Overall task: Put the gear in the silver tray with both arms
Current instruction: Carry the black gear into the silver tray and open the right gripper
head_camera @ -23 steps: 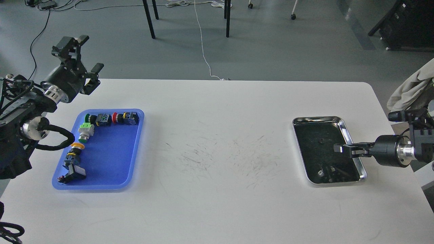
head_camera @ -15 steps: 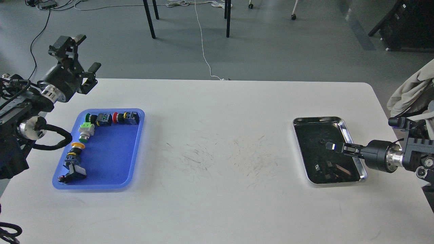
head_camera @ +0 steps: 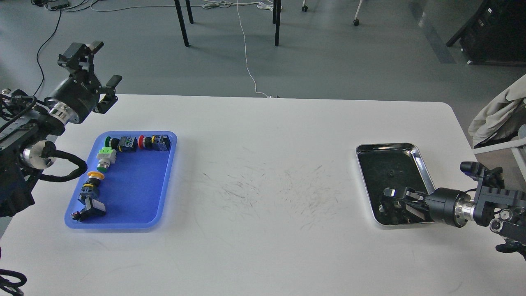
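The silver tray (head_camera: 415,154) lies on the right side of the white table; its dark bottom shows only reflections and a small speck. My right gripper (head_camera: 395,198) reaches in from the right over the tray's near end. Its dark fingers blend with their reflection, so I cannot tell how they stand. The gear, several push-button switch parts (head_camera: 123,144), lies in a blue plastic tray (head_camera: 135,193) on the left. My left gripper (head_camera: 100,63) is raised behind that tray's far left corner, open and empty.
The table's (head_camera: 263,246) far edge is just behind the left gripper. Chair and table legs (head_camera: 181,22) and cables stand on the floor beyond. A chair with grey cloth (head_camera: 495,117) is off the right edge.
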You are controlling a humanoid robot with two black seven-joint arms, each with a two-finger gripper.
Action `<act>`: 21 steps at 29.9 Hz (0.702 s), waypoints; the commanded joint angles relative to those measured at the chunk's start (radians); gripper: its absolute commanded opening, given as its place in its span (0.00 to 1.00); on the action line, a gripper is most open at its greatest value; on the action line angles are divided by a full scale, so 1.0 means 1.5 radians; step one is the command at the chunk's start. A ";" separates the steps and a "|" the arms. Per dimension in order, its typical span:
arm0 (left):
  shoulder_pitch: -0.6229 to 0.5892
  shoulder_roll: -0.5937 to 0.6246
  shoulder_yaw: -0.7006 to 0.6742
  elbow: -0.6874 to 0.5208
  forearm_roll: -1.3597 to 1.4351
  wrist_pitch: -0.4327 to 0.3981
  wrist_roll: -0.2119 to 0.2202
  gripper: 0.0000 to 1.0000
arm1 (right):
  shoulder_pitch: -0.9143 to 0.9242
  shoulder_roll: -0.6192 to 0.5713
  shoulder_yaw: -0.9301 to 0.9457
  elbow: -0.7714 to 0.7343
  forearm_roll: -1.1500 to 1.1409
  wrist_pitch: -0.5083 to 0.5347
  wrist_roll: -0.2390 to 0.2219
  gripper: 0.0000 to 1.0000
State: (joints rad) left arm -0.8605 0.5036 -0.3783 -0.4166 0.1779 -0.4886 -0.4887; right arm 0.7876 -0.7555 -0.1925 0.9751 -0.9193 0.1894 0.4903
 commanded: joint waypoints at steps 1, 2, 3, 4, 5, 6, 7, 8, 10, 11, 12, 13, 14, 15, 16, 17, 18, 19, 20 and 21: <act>0.000 0.000 0.001 0.001 0.000 0.000 0.000 0.98 | 0.010 -0.005 -0.002 -0.002 -0.003 0.026 -0.001 0.02; 0.000 0.000 0.001 0.001 0.000 0.000 0.000 0.98 | 0.010 -0.007 -0.002 -0.004 -0.005 0.028 -0.001 0.03; 0.000 0.000 0.000 0.001 0.000 0.000 0.000 0.99 | 0.011 -0.009 -0.002 -0.006 -0.005 0.028 -0.001 0.03; 0.000 0.000 0.000 0.001 0.000 0.000 0.000 0.98 | 0.011 -0.009 -0.001 -0.005 -0.004 0.030 -0.001 0.03; 0.000 0.001 0.000 0.001 0.000 0.000 0.000 0.98 | 0.012 -0.009 0.000 -0.005 -0.004 0.029 -0.001 0.03; 0.000 0.001 0.001 0.001 0.000 0.000 0.000 0.98 | 0.012 -0.009 0.005 -0.006 -0.005 0.029 -0.001 0.03; 0.000 0.001 0.000 0.001 0.000 0.000 0.000 0.99 | 0.016 -0.010 0.009 -0.007 -0.003 0.029 -0.001 0.03; 0.000 0.001 0.000 0.001 0.000 0.000 0.000 0.99 | 0.024 -0.011 0.011 -0.006 -0.002 0.029 -0.001 0.03; 0.000 0.002 0.000 0.001 0.000 0.000 0.000 0.98 | 0.033 -0.017 0.014 -0.002 0.000 0.029 -0.001 0.03; 0.000 0.002 0.000 0.001 0.000 0.000 0.000 0.99 | 0.034 -0.018 0.014 -0.002 -0.001 0.029 -0.001 0.03; 0.000 0.002 0.000 0.001 0.000 0.000 0.000 0.98 | 0.035 -0.018 0.013 -0.006 -0.002 0.030 -0.001 0.03; 0.001 0.002 0.000 0.001 0.000 0.000 0.000 0.98 | 0.035 -0.019 0.013 -0.007 -0.002 0.030 -0.001 0.03; 0.001 0.002 0.000 0.001 0.000 0.000 0.000 0.98 | 0.036 -0.019 0.013 -0.007 -0.002 0.031 -0.001 0.03; 0.001 0.001 0.000 0.001 0.000 0.000 0.000 0.98 | 0.036 -0.019 0.013 -0.007 -0.002 0.031 -0.001 0.03; 0.000 0.001 0.000 0.001 0.000 0.000 0.000 0.98 | 0.036 -0.021 0.013 -0.007 -0.002 0.031 -0.001 0.03; 0.000 0.001 0.000 0.001 0.000 0.000 0.000 0.98 | 0.036 -0.023 0.013 -0.005 -0.002 0.031 -0.001 0.04; 0.001 0.000 0.000 0.001 0.000 0.000 0.000 0.98 | 0.036 -0.025 0.013 -0.004 -0.002 0.032 -0.001 0.04; 0.001 0.000 0.000 0.001 0.000 0.000 0.000 0.98 | 0.036 -0.025 0.013 -0.004 -0.002 0.033 -0.001 0.04; 0.000 0.000 0.000 0.001 0.000 0.000 0.000 0.98 | 0.035 -0.025 0.013 -0.004 -0.002 0.033 -0.001 0.04; 0.000 -0.001 0.001 0.001 0.001 0.000 0.000 0.98 | 0.035 -0.025 0.013 -0.002 -0.001 0.034 -0.001 0.04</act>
State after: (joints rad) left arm -0.8596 0.5043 -0.3790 -0.4154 0.1781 -0.4886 -0.4887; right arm 0.8422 -0.7916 -0.1732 0.9685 -0.9220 0.2378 0.4888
